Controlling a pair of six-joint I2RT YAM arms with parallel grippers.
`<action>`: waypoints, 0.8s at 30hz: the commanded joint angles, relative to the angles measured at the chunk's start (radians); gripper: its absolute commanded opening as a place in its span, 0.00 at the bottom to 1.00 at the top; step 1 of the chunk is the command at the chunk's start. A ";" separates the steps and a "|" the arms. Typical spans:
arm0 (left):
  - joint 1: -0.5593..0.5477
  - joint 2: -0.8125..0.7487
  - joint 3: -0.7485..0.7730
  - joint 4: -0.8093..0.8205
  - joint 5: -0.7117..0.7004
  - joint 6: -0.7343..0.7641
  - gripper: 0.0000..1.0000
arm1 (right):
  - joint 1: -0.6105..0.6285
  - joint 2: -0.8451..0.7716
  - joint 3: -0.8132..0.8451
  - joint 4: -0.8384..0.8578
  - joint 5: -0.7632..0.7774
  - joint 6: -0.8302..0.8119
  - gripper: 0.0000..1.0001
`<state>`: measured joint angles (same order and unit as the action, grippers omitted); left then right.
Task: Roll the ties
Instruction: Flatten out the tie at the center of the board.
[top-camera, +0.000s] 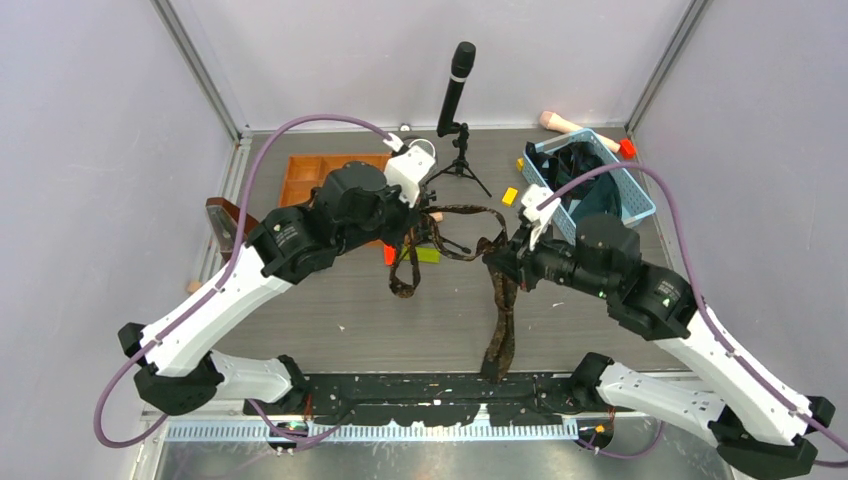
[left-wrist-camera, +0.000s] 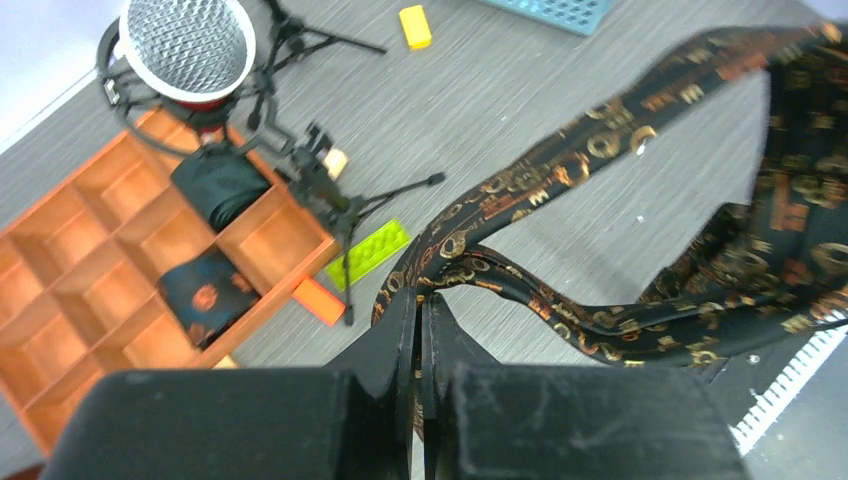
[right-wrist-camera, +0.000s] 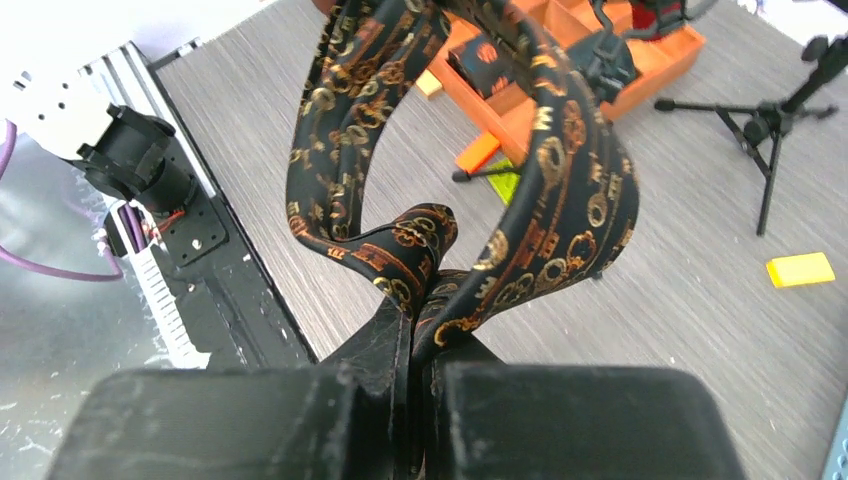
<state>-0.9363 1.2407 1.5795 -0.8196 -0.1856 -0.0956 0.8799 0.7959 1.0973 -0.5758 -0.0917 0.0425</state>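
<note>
top: overhead from behind, whole table (top-camera: 340, 320) | wrists: close, raised, facing inward | shared: tie (top-camera: 499, 330), orange tray (top-camera: 305, 172)

Robotics lab cell: pale lilac panel walls (top-camera: 80, 120), aluminium posts (top-camera: 200, 70), grey wood-grain bench (top-camera: 330, 320); white-and-black robot arms (top-camera: 225, 300) at near edge, black tripod microphone (top-camera: 457, 85) at far edge.

Grey table (top-camera: 340, 320) with orange tray (top-camera: 300, 170), basket (top-camera: 628, 172)

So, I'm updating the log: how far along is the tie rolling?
Done: a dark roll and a patterned roll sit in compartments of the orange tray. In hand: left claw and right claw both pinch the gold-patterned tie, unrolled, looping between them. Left: rolling that one, plus dark fabric, likely more ties, in the blue basket.
</note>
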 joint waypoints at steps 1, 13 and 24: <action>-0.027 0.026 0.071 0.069 0.062 0.022 0.00 | -0.135 0.064 0.103 -0.242 -0.235 -0.037 0.00; -0.029 -0.028 0.051 0.033 -0.033 0.019 0.00 | -0.391 0.285 0.102 -0.239 -0.860 -0.081 0.00; -0.029 -0.069 -0.038 -0.122 -0.280 0.002 0.00 | -0.345 0.543 -0.040 0.168 -0.902 0.078 0.01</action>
<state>-0.9630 1.1973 1.5871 -0.8799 -0.3584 -0.0925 0.5026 1.2808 1.0855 -0.6025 -0.9707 0.0681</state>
